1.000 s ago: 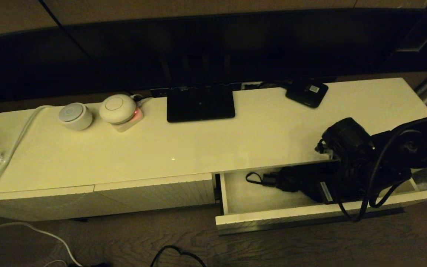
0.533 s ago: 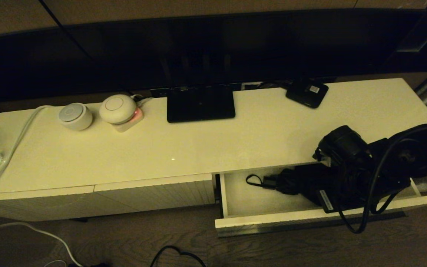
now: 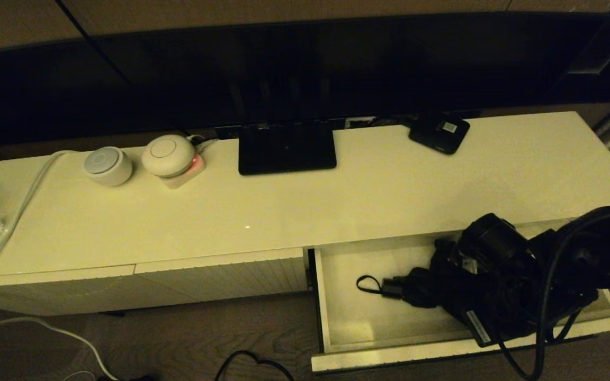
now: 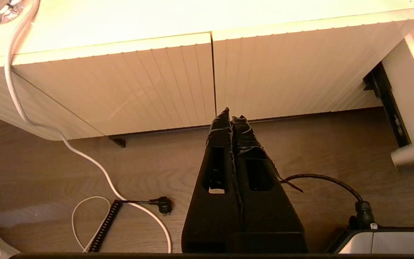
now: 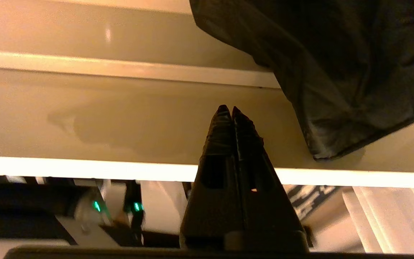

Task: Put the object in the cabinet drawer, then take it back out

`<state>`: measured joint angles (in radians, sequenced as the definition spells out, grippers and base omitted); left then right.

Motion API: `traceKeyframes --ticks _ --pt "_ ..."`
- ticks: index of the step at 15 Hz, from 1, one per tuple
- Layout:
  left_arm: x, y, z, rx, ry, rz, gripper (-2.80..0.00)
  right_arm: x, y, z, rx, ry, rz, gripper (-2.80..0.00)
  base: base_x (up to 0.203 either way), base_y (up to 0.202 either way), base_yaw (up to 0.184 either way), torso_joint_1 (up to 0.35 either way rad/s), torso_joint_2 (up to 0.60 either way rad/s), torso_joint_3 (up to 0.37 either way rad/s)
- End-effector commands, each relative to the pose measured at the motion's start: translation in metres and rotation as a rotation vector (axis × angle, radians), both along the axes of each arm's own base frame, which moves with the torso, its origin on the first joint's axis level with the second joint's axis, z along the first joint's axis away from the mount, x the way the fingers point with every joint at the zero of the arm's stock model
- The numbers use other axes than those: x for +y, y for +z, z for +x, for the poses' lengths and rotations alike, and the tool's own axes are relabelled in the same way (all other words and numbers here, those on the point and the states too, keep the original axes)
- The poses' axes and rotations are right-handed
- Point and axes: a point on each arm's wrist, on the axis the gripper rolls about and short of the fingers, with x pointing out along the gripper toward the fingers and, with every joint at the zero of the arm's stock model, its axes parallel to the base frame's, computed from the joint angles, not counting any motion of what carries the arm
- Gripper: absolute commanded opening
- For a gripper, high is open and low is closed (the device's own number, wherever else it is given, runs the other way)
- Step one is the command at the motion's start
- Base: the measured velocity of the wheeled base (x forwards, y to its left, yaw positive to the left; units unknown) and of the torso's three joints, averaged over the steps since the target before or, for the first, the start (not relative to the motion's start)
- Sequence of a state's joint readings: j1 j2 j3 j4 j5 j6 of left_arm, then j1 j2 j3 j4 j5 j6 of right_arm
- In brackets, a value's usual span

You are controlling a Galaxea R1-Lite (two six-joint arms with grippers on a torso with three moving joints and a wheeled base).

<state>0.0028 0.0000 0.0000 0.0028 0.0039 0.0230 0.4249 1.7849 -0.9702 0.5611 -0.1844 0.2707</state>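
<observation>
The umbrella (image 3: 432,288) lies lengthwise in the open drawer (image 3: 337,296), wrist loop (image 3: 367,284) toward the robot's left. Only the right wrist view shows the right tool (image 5: 227,109) clenched, empty, beside its canopy (image 5: 336,72). The left tool (image 4: 231,114), clenched, hangs before the ribbed fronts (image 4: 156,82).

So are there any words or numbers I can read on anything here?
None can be read.
Small black box on the cabinet top: white label, print too small to read.
Right tool over the drawer: pale tag near the front, too blurred to read.
</observation>
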Motion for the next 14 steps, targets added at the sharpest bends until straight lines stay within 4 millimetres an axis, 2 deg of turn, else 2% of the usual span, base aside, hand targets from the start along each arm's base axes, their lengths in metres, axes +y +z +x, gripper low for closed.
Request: traceKeyframes --ticks 1,5,9,11,14 --pt "0.000 -0.001 0.000 0.003 0.001 0.000 -2.80 -0.004 -0.007 -0.014 0.058 0.011 -0.018 -2.80 0.000 0.000 0.000 0.000 0.00 0.000" --pt "0.000 -0.001 0.000 0.003 0.001 0.000 -2.80 -0.005 0.002 -0.012 -0.008 0.001 0.012 -2.80 0.000 0.000 0.000 0.000 0.00 0.000" --pt "0.000 -0.001 0.000 0.003 0.001 0.000 -2.80 -0.006 0.030 -0.007 -0.168 0.000 0.072 -2.80 0.000 0.000 0.000 0.000 0.00 0.000" --pt "0.000 -0.001 0.000 0.003 0.001 0.000 -2.80 -0.010 0.040 -0.011 -0.203 0.100 0.047 -2.80 0.000 0.000 0.000 0.000 0.00 0.000" --pt "0.000 -0.001 0.000 0.003 0.001 0.000 -2.80 -0.019 0.046 -0.022 -0.220 0.395 -0.066 -2.80 0.000 0.000 0.000 0.000 0.00 0.000"
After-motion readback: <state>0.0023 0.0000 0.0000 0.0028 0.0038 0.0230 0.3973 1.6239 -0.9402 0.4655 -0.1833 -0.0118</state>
